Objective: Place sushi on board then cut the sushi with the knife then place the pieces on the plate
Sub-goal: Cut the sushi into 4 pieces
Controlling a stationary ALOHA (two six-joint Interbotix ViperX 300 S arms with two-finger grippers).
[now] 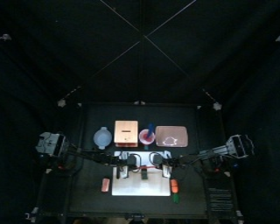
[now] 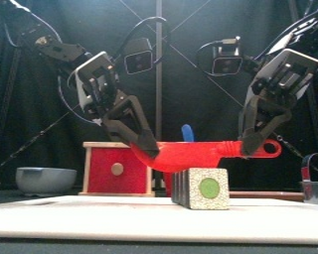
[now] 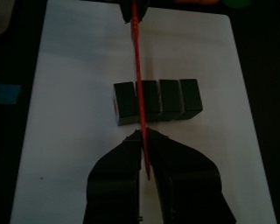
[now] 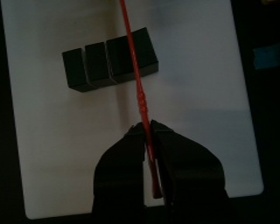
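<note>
A dark green sushi roll [image 2: 202, 187] of several blocks lies on the white cutting board [image 2: 69, 206]. A red toy knife [image 2: 202, 152] hangs level just above the roll, held at both ends. My left gripper [image 2: 151, 149] is shut on the blade tip, and my right gripper [image 2: 245, 147] is shut on the handle end. In the left wrist view the red knife [image 3: 134, 70] crosses the roll [image 3: 166, 99] over the seam beside one end block, running out from my gripper [image 3: 143, 140]. The right wrist view shows the same knife [image 4: 136, 79] and roll, and my right gripper [image 4: 145, 131].
Behind the board stand a wooden box with a red drawer front [image 2: 118, 167], a blue-grey bowl [image 2: 45, 179], a red cup [image 1: 146, 136] with a blue knife [image 2: 186, 132], and a pink tray [image 1: 171, 136]. Small toy foods lie beside the board's left [image 1: 106, 185] and right [image 1: 174, 186] edges.
</note>
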